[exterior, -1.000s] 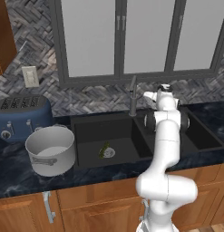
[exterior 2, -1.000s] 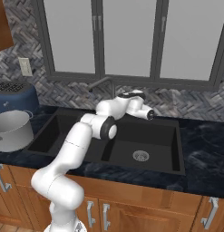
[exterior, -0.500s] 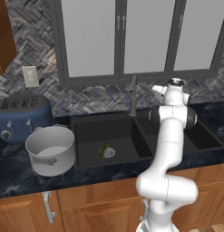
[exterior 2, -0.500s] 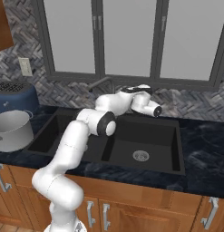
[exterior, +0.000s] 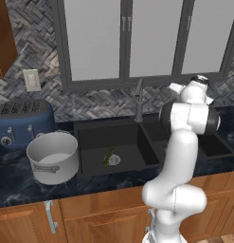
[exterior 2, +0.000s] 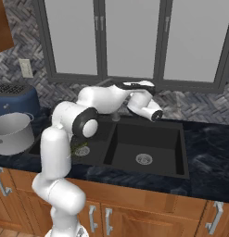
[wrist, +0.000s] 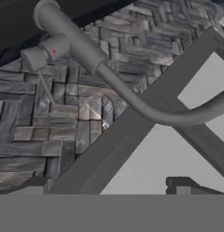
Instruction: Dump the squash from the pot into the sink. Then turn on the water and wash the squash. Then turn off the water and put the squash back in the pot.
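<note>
The squash (exterior: pixel 109 157) lies on the floor of the sink's (exterior: pixel 92 137) wider basin, just beside the round silver drain (exterior: pixel 115 160), its long axis running at a slant toward the pot's side, in the left base view. No water is seen. The pot (exterior: pixel 53 157) stands upright on the counter (exterior: pixel 14 182) just beside that basin, pale inside and with nothing seen in it. The fingers (exterior 2: pixel 159 115) are up at the back of the sink beside the faucet (exterior: pixel 139 100), well above the squash and off to its right, over the divider and the narrower basin (exterior 2: pixel 148 146). In the hand view their tips stand far apart with nothing between them, and the faucet's stem, side lever and curved spout cross the frame ahead. The dump looks done; whether the wash is done cannot be told. If the pick-up comes next, the move turns on dropping down and leftward into the wider basin and turning the wide fingers across the squash's slant. A blue toaster (exterior: pixel 21 121) sits behind the pot, herringbone tile (exterior: pixel 104 102) backs the counter under grey-framed windows (exterior: pixel 123 40), and wooden cabinets (exterior: pixel 99 213) run below.
</note>
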Robot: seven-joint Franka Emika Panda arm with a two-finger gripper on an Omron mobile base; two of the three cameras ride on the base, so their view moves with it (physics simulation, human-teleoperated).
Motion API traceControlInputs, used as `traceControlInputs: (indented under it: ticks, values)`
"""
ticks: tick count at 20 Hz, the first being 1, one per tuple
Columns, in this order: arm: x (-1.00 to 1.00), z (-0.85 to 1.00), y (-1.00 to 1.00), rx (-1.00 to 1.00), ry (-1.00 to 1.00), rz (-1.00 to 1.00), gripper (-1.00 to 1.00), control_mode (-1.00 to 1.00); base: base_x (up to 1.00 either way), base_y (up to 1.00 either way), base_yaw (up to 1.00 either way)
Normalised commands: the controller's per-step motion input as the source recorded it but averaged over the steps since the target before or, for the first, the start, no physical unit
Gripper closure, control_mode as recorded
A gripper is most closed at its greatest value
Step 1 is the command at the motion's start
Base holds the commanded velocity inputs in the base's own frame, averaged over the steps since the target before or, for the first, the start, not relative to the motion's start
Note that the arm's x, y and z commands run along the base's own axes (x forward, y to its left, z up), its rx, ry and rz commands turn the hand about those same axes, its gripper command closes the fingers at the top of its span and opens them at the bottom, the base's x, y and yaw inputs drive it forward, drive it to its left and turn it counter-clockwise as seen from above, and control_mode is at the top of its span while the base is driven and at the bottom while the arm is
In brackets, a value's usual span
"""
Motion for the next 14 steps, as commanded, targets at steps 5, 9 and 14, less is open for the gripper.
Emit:
traceControlInputs:
  ticks: [5,9,14]
  values:
    - [-1.00,0.89,0.16,-0.14,-0.05,-0.10,-1.00,-1.00,0.00,0.00,0.00]
    - [-1.00,0.81,0.16,-0.19,0.00,-0.07,-1.00,-1.00,0.00,0.00,0.00]
    - [-0.96,0.56,0.10,-0.20,0.09,-0.07,-1.00,-1.00,0.00,0.00,0.00]
